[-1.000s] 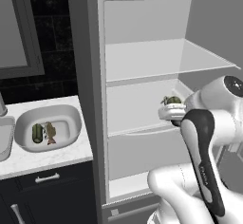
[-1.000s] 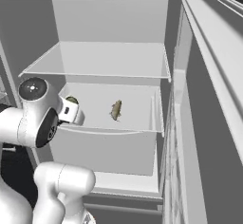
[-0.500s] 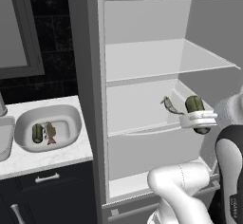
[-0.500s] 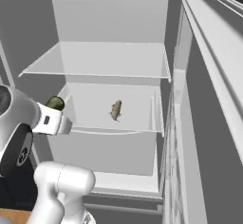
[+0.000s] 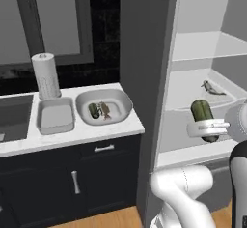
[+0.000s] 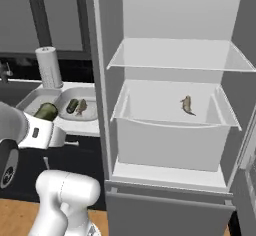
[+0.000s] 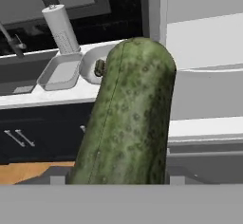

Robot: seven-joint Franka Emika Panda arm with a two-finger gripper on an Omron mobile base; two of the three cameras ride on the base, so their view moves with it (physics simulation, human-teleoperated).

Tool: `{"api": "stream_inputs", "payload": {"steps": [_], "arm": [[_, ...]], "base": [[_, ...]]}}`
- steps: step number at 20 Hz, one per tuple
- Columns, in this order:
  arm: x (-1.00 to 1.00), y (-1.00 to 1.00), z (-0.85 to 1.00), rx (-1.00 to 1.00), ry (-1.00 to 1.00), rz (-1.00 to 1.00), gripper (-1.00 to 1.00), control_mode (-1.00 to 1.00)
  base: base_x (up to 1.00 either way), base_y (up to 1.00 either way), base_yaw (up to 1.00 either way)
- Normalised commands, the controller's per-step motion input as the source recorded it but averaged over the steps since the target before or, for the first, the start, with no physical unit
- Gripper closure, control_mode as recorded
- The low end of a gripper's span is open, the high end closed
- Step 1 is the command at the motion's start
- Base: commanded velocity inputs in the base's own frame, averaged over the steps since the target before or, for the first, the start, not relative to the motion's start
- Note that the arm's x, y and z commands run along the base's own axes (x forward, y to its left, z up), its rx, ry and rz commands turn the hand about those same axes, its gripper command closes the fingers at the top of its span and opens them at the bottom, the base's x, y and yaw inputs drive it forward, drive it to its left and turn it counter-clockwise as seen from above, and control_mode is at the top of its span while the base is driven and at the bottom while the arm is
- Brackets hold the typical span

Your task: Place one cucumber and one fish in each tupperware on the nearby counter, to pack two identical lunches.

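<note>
My gripper (image 5: 208,127) is shut on a dark green cucumber (image 5: 200,110), held in the air in front of the open fridge. In the hand view the cucumber (image 7: 128,118) hides the finger tips. On the counter (image 5: 96,131) stand two tupperware. The narrow rectangular tray (image 5: 55,117) is empty. The wider rounded dish (image 5: 120,107) holds a cucumber (image 5: 93,110) and a fish (image 5: 104,110). Another fish (image 6: 187,104) lies on the fridge's middle shelf. From the right base view the held cucumber (image 6: 46,111) shows left of the fridge.
A paper towel roll (image 5: 46,76) stands behind the tray. The dark sink basin (image 5: 12,117) lies left of it. The fridge (image 6: 170,105) stands open, its side wall between the shelves and the counter. Dark cabinet fronts with silver handles (image 5: 75,181) run below.
The whole picture has shifted, so the base has moved and the counter now shows more fully. The gripper has carried the cucumber out from the fridge shelf.
</note>
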Motion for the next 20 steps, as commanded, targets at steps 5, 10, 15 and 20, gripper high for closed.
{"api": "stream_inputs", "payload": {"steps": [5,10,15,20], "arm": [[0.0,0.0,0.0,0.0,0.0,0.0,1.0,1.0],[0.0,0.0,0.0,0.0,0.0,0.0,1.0,1.0],[0.0,0.0,0.0,0.0,0.0,0.0,1.0,1.0],[0.33,0.25,-0.11,-0.07,0.04,0.0,1.0,-1.0]], "base": [[0.46,1.0,0.0],[0.99,1.0,-0.09],[0.56,0.57,-0.05],[0.25,0.39,0.0]]}}
